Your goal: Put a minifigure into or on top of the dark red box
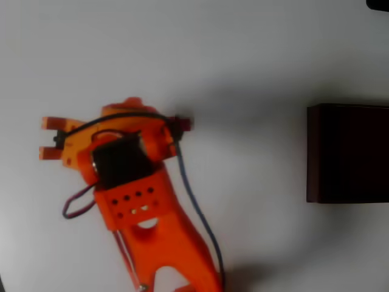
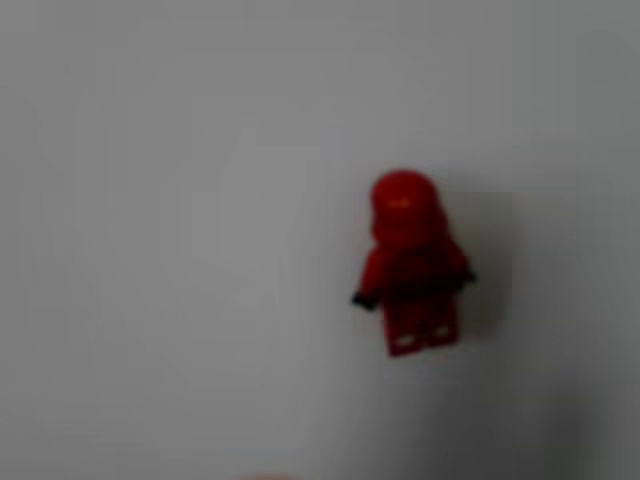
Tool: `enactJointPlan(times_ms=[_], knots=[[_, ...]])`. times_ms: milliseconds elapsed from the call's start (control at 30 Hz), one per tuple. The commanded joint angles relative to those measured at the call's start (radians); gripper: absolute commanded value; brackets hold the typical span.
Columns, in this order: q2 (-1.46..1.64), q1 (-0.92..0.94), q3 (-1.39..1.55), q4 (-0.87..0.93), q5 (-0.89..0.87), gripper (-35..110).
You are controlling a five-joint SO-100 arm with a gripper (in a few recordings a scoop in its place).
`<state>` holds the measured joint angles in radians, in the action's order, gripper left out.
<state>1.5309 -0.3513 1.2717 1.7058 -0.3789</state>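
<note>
Minifigure [image 2: 415, 265]: lying flat on the white table [image 2: 150, 200] in the wrist view, right of centre, round red head toward the far side, legs toward the near side, two pale spots at the feet, dark hands out at the sides.
Contact with minifigure: none visible; bare table all round it.
Arm [image 1: 130, 176]: orange, left of centre in the overhead view, reaching in from the near edge, with black and blue cables trailing along it.
Gripper: cannot tell whether wide or narrow; fingers not separable from the orange body from above.
Small red shape [image 1: 184, 124]: just at the arm's right side in the overhead view; possibly the minifigure, too blurred to confirm.
Dark red box [image 1: 347, 153]: at the right edge of the overhead view, partly cut off by the frame, well apart from the arm, with open table between.
Box contents: dark surface only, nothing red seen in or on it.
Done, by judgement: arm brought over the figure's area, camera looking straight down on it.
Left, by judgement: closing on the figure, lifting, carrying right across the table to the box, releasing in or on it; in short, almost the whole task.
Brands, labels, writing: none legible anywhere; no print readable on box, arm or figure.
</note>
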Motion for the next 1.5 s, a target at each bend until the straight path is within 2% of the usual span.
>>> enactJointPlan(times_ms=[0, 533, 900, 1467], knots=[[0.012, 0.043, -0.023, 0.017, 0.026, 28], [-0.083, 0.19, 0.086, 0.008, 0.058, 27], [-0.15, 0.11, 0.02, 0.009, 0.008, 27], [-0.313, 0.034, -0.117, 0.005, 0.032, 27]])
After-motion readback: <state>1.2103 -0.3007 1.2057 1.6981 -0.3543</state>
